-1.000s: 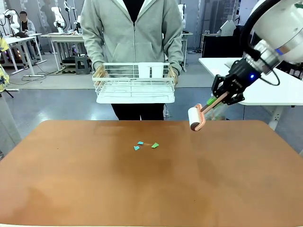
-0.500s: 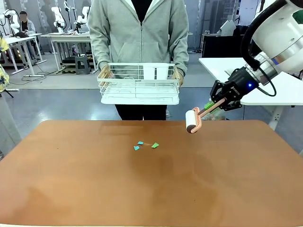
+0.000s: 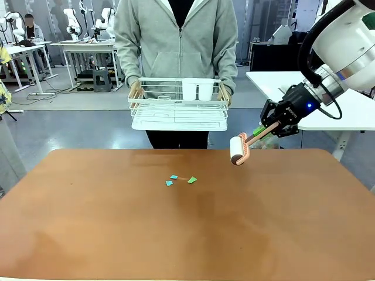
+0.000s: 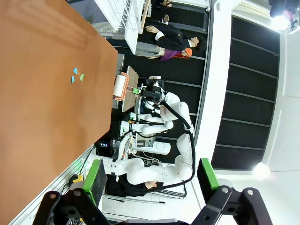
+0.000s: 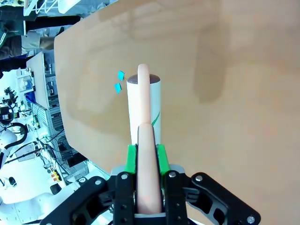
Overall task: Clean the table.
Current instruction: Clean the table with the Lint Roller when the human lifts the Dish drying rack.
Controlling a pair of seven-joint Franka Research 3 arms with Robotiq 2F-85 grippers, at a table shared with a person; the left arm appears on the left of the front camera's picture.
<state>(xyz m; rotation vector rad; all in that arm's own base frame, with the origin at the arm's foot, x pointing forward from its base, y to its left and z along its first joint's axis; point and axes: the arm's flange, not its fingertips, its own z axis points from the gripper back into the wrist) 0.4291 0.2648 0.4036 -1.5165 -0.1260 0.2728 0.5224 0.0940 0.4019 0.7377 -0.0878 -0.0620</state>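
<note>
**Spotter A:** Where your front camera looks across, the reddish-brown counter (image 3: 88, 234) fills the lower half of the frame, its far edge just below the middle. Your right pincer (image 3: 266, 127) comes in from the upper right, pressed together on the pink handle of a lint roller (image 3: 239, 149).

**Spotter B:** Your right wrist camera agrees. At bottom centre the green pads (image 5: 161, 157) squeeze that handle from both sides, and the white roll points up the frame over the brown surface. From the front the roll hangs right of centre at the counter's far edge, with the roll end lowest. You cannot tell whether it touches the top.

**Spotter A:** A few small teal and green paper scraps (image 3: 180, 180) lie on the counter near the middle of the frame, left of the roller and apart from it.

**Spotter B:** Your left pincer (image 4: 151, 176) sits at the bottom of the left wrist frame with its fingers spread wide. In that view the counter takes the left side, the scraps sit in the upper left, and the roller is just past the counter's edge.

**Spotter A:** At top centre of the front frame a person in a grey hooded jacket holds a white wire rack (image 3: 179, 105), a hand (image 3: 136, 92) at each end, raised above the counter's far edge. A white-topped counter (image 3: 328, 117) stands at the right edge behind your arm.
</note>
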